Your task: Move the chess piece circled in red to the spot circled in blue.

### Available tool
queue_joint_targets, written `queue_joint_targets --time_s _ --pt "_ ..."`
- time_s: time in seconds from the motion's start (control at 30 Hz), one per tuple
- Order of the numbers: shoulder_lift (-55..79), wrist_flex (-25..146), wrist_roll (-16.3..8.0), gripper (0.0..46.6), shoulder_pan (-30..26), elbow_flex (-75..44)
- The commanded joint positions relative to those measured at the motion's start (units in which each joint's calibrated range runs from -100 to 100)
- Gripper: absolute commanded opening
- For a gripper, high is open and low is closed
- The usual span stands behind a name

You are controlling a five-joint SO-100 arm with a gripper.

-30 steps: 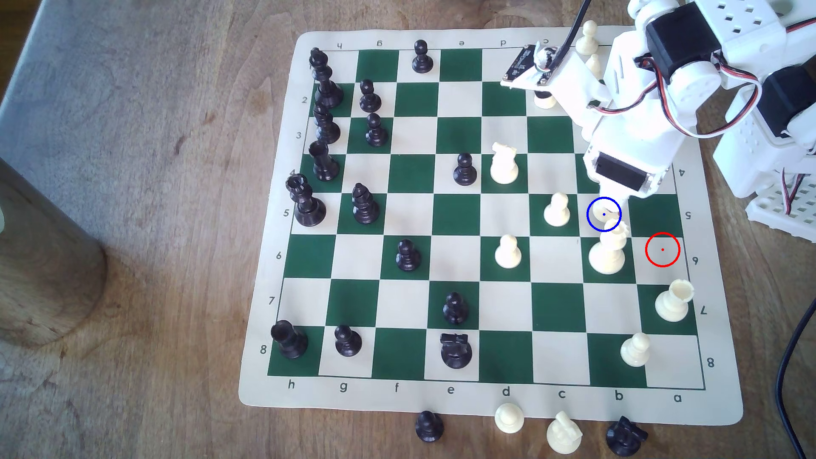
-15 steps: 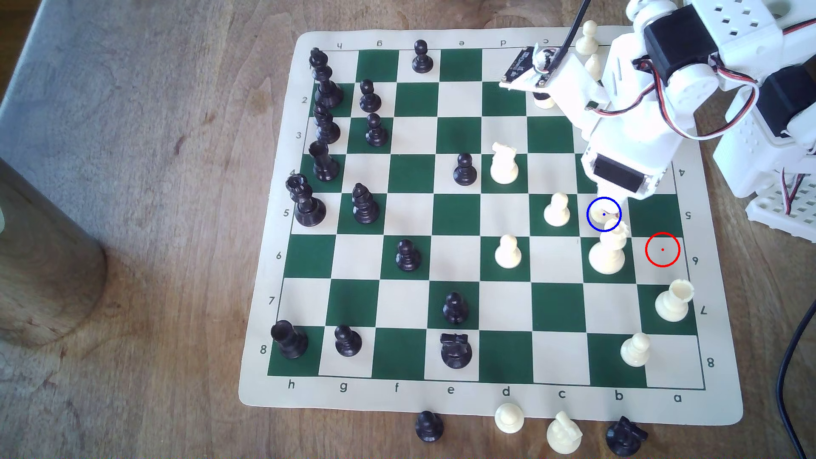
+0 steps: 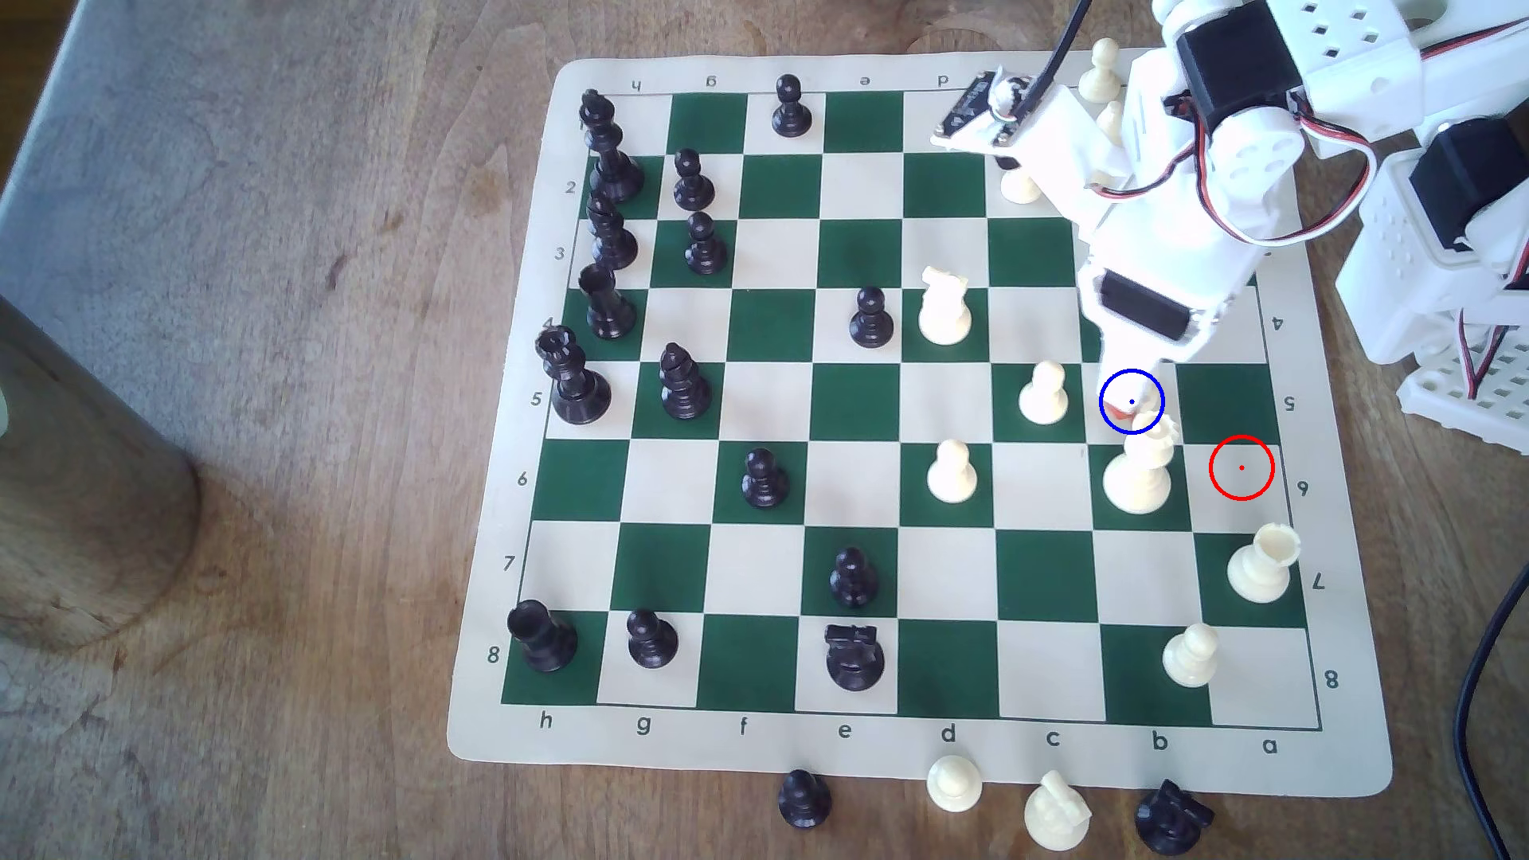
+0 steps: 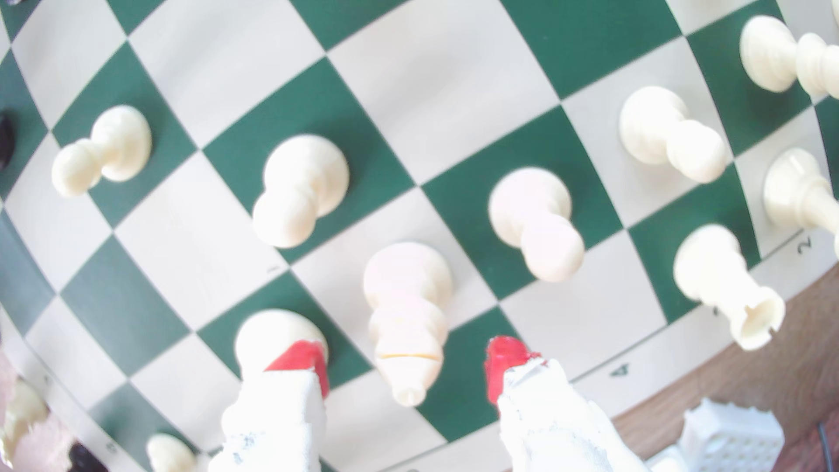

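Note:
The cream-white bishop stands upright on a light square in the wrist view. It sits between the two red-tipped fingers of my gripper, with a gap on each side, so the gripper is open and not touching it. In the exterior view the gripper hangs over the blue-ringed square and covers most of the bishop there. The red-ringed cream square at the board's right edge is bare.
A tall white queen stands on the green square just in front of the blue ring, close to one finger. A white pawn is one square to the exterior view's left. A white rook stands near the right edge. The arm's base is off the board's right side.
The arm has pulled back slightly toward the top left of the exterior view. A red fingertip now shows inside the blue ring. No piece has moved.

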Motion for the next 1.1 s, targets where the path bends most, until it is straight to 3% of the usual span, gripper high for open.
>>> queue_joint_targets --time_s 0.0,0.2,0.3,0.37,0.6,0.63,0.73,0.97,1.07 --pt "-4.4 4.3 0.2 17.9 0.5 -6.6" --pt "-9.2 10.5 -0.1 18.9 0.5 -11.9" --pt "-13.8 13.4 -0.2 14.8 0.5 -15.1" --pt "-21.9 14.5 1.6 11.1 0.2 -14.9" --pt "-34.6 20.5 5.7 9.7 0.8 -13.5" --pt "-36.4 21.2 6.4 8.7 1.1 -12.4" --pt "-44.2 20.9 8.4 0.2 2.4 -6.8" --pt "-57.7 -5.0 10.8 0.2 13.0 14.6" --pt "-64.5 -16.2 12.2 0.2 14.0 25.9"
